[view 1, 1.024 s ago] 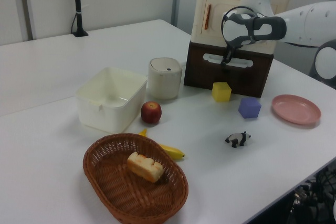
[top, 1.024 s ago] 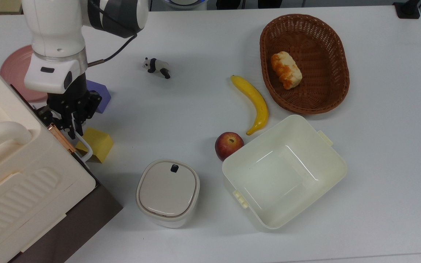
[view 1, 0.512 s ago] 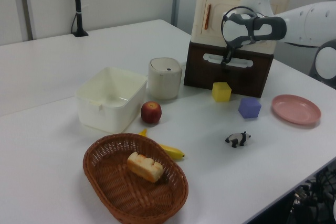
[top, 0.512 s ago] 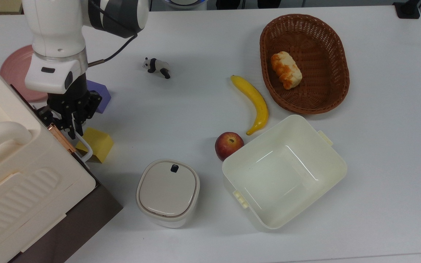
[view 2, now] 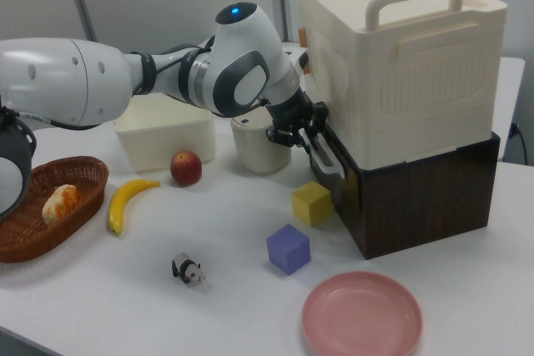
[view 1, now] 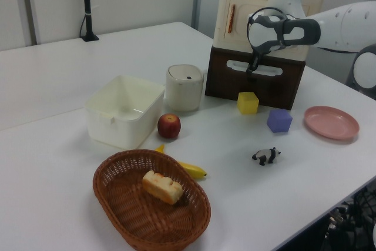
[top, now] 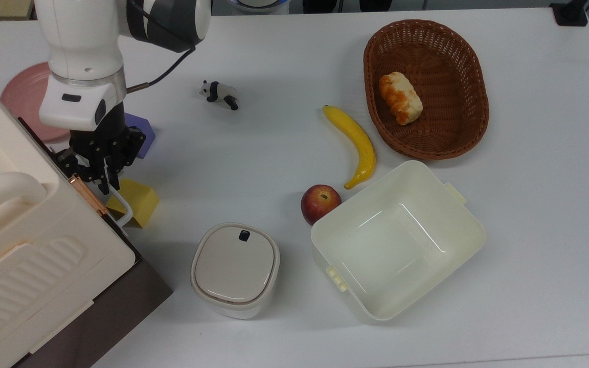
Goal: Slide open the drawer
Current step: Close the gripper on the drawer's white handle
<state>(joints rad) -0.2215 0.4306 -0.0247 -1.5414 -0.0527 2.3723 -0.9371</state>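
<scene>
In the right view, the pink plate (view 2: 362,316) lies nearest on the white table (view 2: 125,306), then the purple block (view 2: 289,248) and the yellow block (view 2: 312,203). Behind the yellow block stands the dark brown drawer (view 2: 413,198), under the cream case (view 2: 400,64). The pincer (view 2: 312,141) is clamped on the white loop handle (view 2: 326,161) at the drawer's front panel.

Compared with one second ago, the top view shows the pincer (top: 106,180) and the handle (top: 122,207) shifted a little toward the top view's right, but the drawer's front panel (top: 101,312) has not visibly come out. There is no visible opening yet. The other things on the table have not moved.
</scene>
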